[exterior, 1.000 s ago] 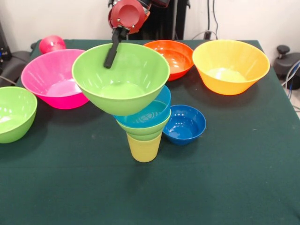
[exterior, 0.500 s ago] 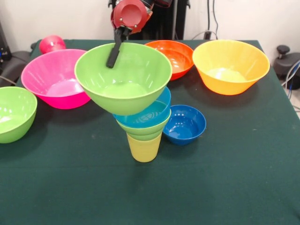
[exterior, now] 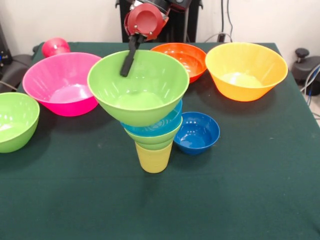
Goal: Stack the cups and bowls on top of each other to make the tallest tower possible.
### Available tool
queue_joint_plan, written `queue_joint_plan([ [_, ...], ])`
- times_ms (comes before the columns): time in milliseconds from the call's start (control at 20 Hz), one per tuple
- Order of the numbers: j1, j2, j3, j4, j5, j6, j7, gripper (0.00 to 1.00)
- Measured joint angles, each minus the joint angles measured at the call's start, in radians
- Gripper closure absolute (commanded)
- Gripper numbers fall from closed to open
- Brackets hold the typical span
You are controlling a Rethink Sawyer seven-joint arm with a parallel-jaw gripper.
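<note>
As the claw (exterior: 131, 59), clamped on the far rim of the big green bowl (exterior: 138, 86), slides it rightward, it still sits left of centre over the tower (exterior: 153, 136), mid-worktop, not yet ready for release

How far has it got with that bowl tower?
Done: a yellow cup carries small green bowls and a light blue bowl. In hand: the gripper holds a big green bowl on top. Left: pink, orange-red, yellow-orange, dark blue and another green bowl.
</note>
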Motion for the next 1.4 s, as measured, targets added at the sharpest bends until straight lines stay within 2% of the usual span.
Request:
queue_joint_plan([
  [1400, 0.034, 0.002, 0.000, 0.023, 0.000, -0.037, 0.000, 1.00],
])
